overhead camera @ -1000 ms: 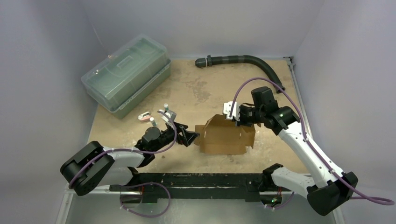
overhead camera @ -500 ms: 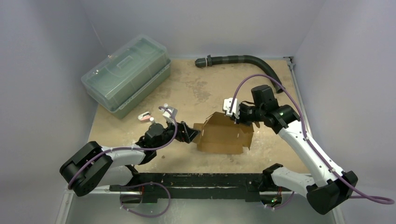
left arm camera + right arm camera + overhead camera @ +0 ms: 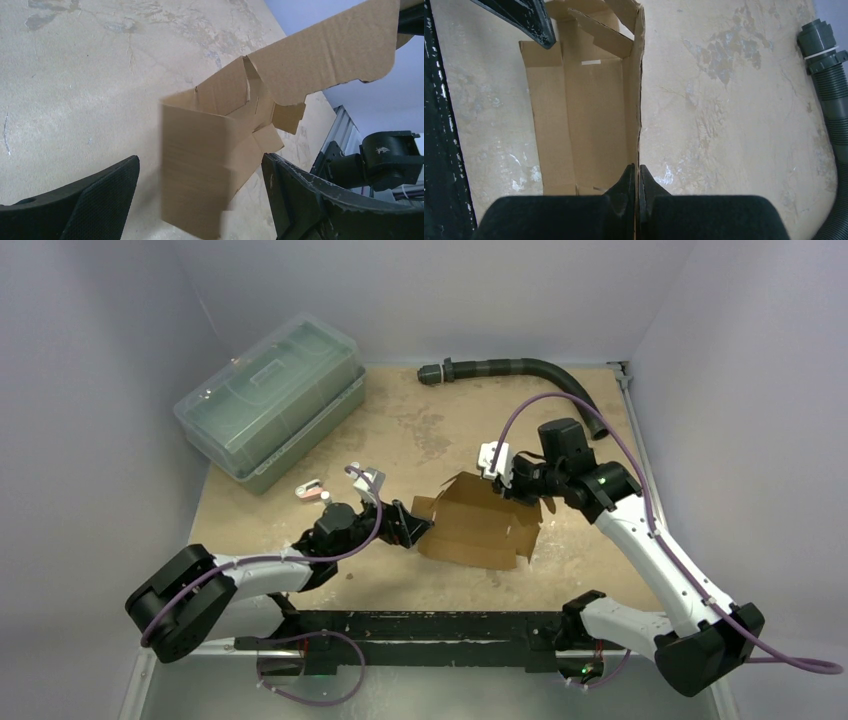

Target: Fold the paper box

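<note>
The paper box (image 3: 480, 528) is a brown cardboard piece, partly opened, lying mid-table with flaps sticking out at its left end. My right gripper (image 3: 512, 484) is shut on the box's back right wall; in the right wrist view its jaws (image 3: 638, 171) pinch that thin edge of the box (image 3: 594, 110). My left gripper (image 3: 414, 526) is open at the left end. In the left wrist view the box's end flap (image 3: 200, 175) hangs between the two spread fingers (image 3: 102, 197), touching neither, and a long flap (image 3: 330, 50) rises above.
A large clear greenish lidded bin (image 3: 270, 405) stands at the back left. A black corrugated hose (image 3: 520, 368) curves along the back right. A small pink and white item (image 3: 310, 489) lies left of the left gripper. A black rail (image 3: 420, 625) runs along the near edge.
The left gripper has barely moved; its fingers straddle the box's left end flap. The right gripper has drawn the box's wall slightly back and left, tilting the box.
</note>
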{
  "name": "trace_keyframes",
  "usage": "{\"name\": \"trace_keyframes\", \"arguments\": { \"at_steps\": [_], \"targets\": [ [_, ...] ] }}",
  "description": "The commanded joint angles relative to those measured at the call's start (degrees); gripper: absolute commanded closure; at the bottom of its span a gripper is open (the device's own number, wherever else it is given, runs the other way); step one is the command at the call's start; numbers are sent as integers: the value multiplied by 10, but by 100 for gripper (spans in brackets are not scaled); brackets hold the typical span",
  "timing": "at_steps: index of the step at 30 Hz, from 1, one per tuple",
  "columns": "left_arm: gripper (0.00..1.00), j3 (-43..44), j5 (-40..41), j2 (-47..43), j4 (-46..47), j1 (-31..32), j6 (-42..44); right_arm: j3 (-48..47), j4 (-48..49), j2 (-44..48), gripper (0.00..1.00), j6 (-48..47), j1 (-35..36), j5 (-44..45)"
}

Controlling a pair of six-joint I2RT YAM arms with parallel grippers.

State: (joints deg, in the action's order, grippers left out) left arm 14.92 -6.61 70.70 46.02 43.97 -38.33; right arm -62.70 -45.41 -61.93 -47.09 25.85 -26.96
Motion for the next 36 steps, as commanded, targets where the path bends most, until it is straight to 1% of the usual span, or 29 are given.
{"name": "trace_keyframes", "arguments": {
  "at_steps": [1, 5, 9, 12, 13, 17, 19, 21, 22, 23, 24, 26, 27, 30, 36],
  "targets": [
    [7, 13, 5, -31, -10, 4, 22, -26, 19, 1, 100, 20, -8, -5],
    [7, 14, 7, -36, -5, 5, 34, -28, 15, -4, 100, 26, -10, -36],
    [7, 25, -2, -28, -12, 6, 48, -48, 0, -13, 100, 26, -11, -42],
    [8, 32, 11, -33, -42, 6, 70, -73, -20, -23, 100, 27, -12, -57],
    [10, 36, 18, -35, -56, 6, 79, -83, -29, -31, 100, 27, -12, -63],
    [29, 78, 52, -38, -155, 6, 127, -120, -76, -67, 100, 29, -13, -83],
    [43, 97, 64, -37, -185, 6, 143, -132, -97, -84, 100, 32, -13, -91],
    [59, 107, 62, -32, -196, 6, 156, -136, -105, -96, 100, 40, -13, -95],
    [66, 111, 59, -28, -200, 6, 160, -136, -106, -100, 100, 43, -13, -95],
    [75, 114, 56, -22, -200, 6, 163, -136, -105, -103, 100, 49, -13, -96],
    [82, 116, 51, -16, -197, 6, 167, -135, -104, -105, 100, 56, -13, -96],
    [91, 118, 43, -5, -183, 6, 176, -134, -105, -111, 100, 63, -13, -102],
    [95, 118, 42, 1, -179, 6, 181, -134, -105, -115, 100, 68, -13, -103],
    [100, 122, 43, 18, -165, 6, 200, -137, -110, -127, 100, 79, -13, -100],
    [100, 112, 59, 26, -132, 6, 255, -136, -119, -152, 100, 94, -23, -109]
  ]
}}
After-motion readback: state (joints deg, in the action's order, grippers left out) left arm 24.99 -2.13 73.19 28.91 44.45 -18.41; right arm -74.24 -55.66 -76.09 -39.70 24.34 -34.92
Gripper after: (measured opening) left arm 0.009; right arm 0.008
